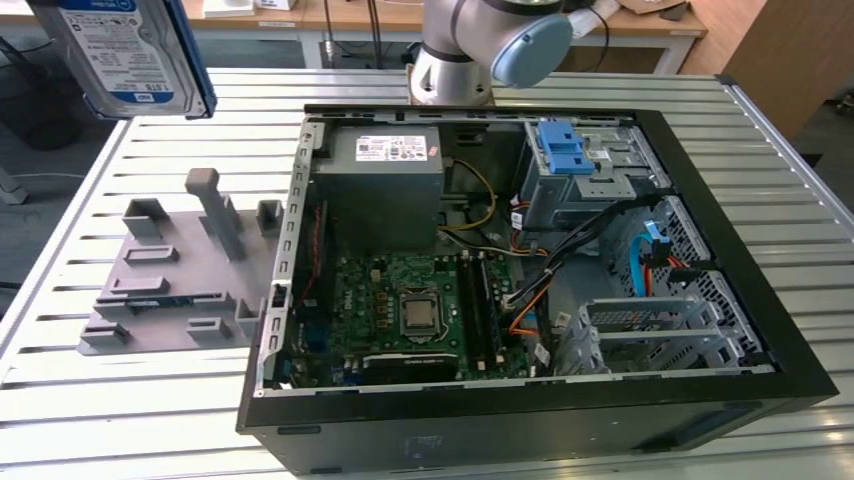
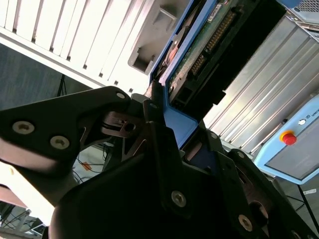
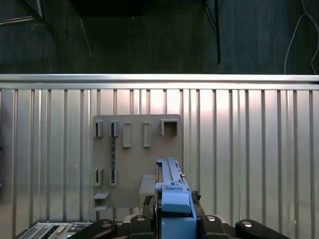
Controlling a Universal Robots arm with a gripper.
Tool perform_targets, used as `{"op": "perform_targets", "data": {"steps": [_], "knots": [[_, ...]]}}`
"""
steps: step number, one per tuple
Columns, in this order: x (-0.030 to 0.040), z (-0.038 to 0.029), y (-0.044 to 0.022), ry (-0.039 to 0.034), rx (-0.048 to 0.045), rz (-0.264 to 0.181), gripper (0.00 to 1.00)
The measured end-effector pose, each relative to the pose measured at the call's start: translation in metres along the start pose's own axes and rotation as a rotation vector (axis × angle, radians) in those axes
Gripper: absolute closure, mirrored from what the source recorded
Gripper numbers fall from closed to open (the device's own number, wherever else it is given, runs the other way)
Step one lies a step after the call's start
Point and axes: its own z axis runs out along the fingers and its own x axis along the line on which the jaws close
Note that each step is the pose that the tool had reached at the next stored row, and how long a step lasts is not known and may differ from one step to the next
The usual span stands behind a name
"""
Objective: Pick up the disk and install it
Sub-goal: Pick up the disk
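Observation:
The disk [image 1: 127, 50], silver with a blue-and-white label and a blue frame, hangs in the air high over the exterior view's left, above the grey fixture plate [image 1: 174, 280]. In both wrist views my gripper [image 2: 167, 127] is shut on the disk's blue frame [image 2: 182, 122], its black fingers [image 2: 149, 129] clamping each side. The green circuit-board underside of the disk [image 2: 199, 55] faces the second wrist camera. In the first wrist view the disk [image 3: 172, 191] is seen edge-on, held by the gripper [image 3: 174, 219] above the fixture plate [image 3: 137, 159].
An open computer case [image 1: 694, 300] lies on the slatted metal table [image 1: 94, 190]. Inside it are a grey power-supply box [image 1: 380, 180], a motherboard [image 1: 414, 310], a blue latch on a metal cage [image 1: 567, 155] and drive bays [image 1: 661, 330]. The arm's base [image 1: 454, 60] stands behind the case.

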Motion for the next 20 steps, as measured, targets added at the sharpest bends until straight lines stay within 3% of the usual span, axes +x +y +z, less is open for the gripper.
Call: {"op": "perform_targets", "data": {"steps": [15, 20], "knots": [[0.0136, -0.0007, -0.0303, -0.0005, -0.0012, 0.0, 0.63], [0.0141, -0.0007, -0.0321, -0.0006, -0.0012, 0.0, 0.63]]}}
